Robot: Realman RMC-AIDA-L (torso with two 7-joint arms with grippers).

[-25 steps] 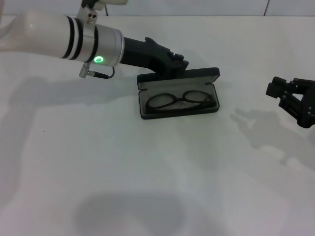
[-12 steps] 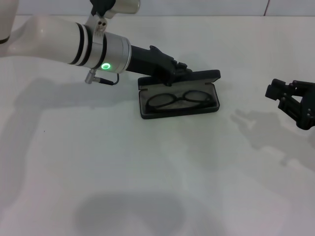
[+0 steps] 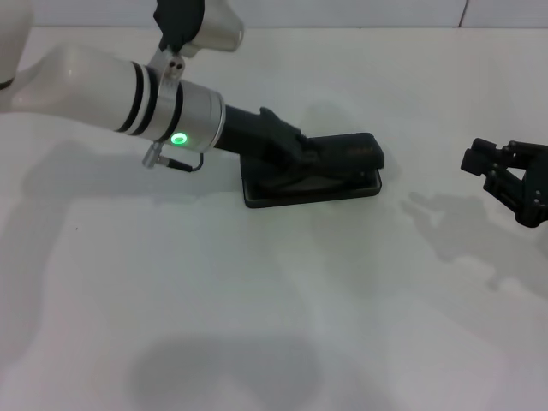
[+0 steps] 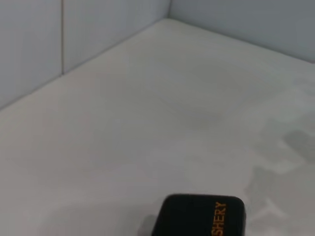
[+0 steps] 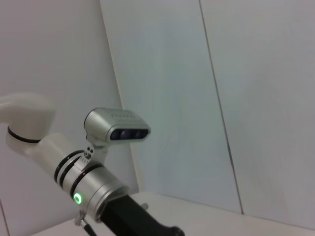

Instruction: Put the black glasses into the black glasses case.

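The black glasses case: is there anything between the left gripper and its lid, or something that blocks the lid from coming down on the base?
Nothing visible does. The left gripper lies directly on the lid of the black glasses case, which is lowered almost onto the base. The white table around it shows nothing else. The right gripper is far aside.

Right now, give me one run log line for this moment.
left tool: on lid of black glasses case | lid: nearly shut | black glasses: hidden inside | right tool: parked at right, clear

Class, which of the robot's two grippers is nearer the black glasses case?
Left. The left gripper rests on the lid of the black glasses case, pressing it down; the right gripper hangs well off to the case's right, touching nothing.
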